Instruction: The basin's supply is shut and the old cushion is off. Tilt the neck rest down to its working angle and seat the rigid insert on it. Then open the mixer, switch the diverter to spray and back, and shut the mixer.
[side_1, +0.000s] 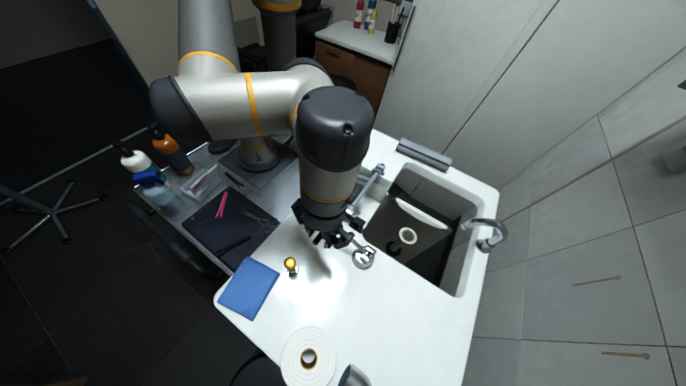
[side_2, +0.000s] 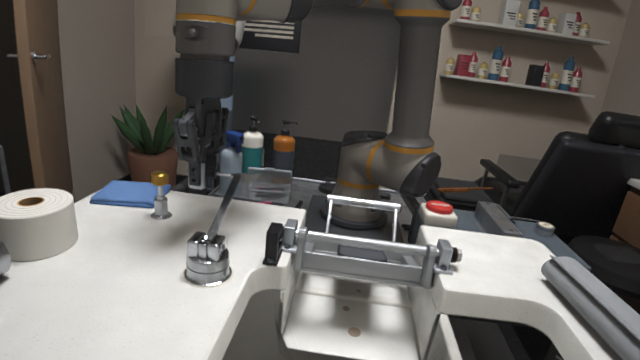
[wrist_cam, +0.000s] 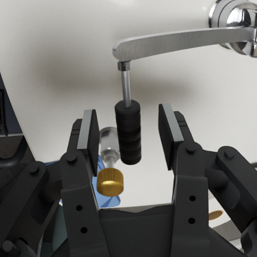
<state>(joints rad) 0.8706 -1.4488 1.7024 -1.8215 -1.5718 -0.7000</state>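
The black ribbed grip (wrist_cam: 128, 131) at the end of the mixer lever (wrist_cam: 175, 42) sits between my fingers, with clear space on either side. The lever rises at a slant from its chrome base (side_2: 207, 260) on the white counter, left of the basin (side_1: 420, 225). The gold-topped diverter knob (side_1: 290, 264) (side_2: 160, 200) (wrist_cam: 110, 183) stands on the counter beyond the lever, near a blue cloth (side_1: 248, 287). The neck rest bracket (side_2: 362, 250) spans the basin's rim, standing upright. My gripper (wrist_cam: 127, 135) (side_2: 202, 150) (side_1: 332, 235) is open around the lever's grip and holds nothing.
Behind the counter a tray carries bottles (side_2: 252, 147) and tools beside my arm's base. A paper roll (side_1: 308, 356) (side_2: 37, 222) stands at the counter's front corner. A grey bar (side_1: 424, 154) lies on the rim beyond the basin, and a chrome spout (side_1: 487, 232) curves over its far side.
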